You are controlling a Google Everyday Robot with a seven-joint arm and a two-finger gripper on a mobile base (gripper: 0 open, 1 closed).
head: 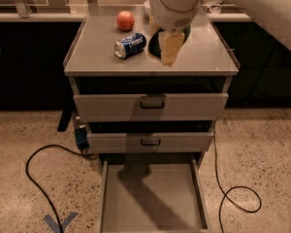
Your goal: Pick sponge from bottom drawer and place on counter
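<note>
My gripper point(166, 46) hangs from the big white arm over the middle of the counter point(97, 59), just right of the blue soda can. Its tan fingers point(170, 47) point down and are shut on a dark block, the sponge point(156, 43), held well above the counter top. Most of the sponge is hidden by the fingers and wrist. The bottom drawer point(150, 198) is pulled out at floor level, and its grey floor shows only the arm's shadow. The two upper drawers stand slightly ajar.
A blue soda can point(130, 45) lies on its side on the counter, with a red fruit point(125, 20) behind it. A white bowl point(147, 7) peeks out behind the arm. Black cables point(233, 198) lie on the floor on both sides. A blue device point(81, 136) sits left of the cabinet.
</note>
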